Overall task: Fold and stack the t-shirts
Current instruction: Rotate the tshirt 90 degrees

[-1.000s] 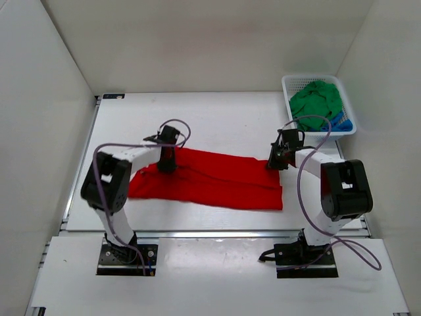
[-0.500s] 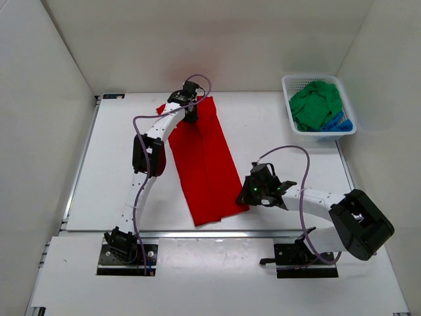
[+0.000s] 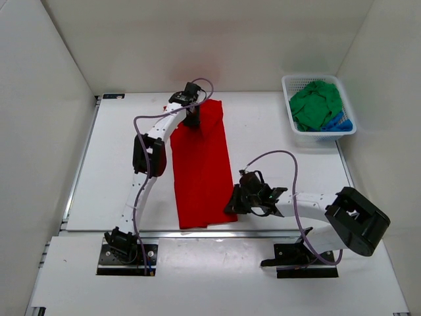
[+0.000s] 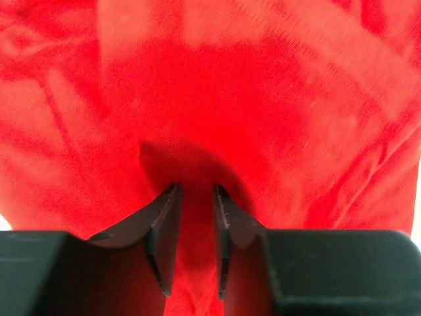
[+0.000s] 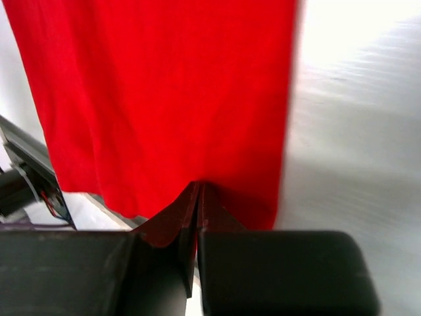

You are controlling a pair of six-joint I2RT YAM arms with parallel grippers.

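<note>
as l jaws part-open over red tee (image 3: 200, 168) far end, r jaws pinch near corner

No legible text or markings.

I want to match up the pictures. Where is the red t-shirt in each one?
Top external: the red t-shirt lies as a long strip mid-table, running far to near.
Left wrist: it fills the whole picture.
Right wrist: it covers the left and middle.
Landmark: the left gripper is part-open over its far end and the right gripper pinches a near corner; each wrist view shows those fingers on the cloth.
</note>
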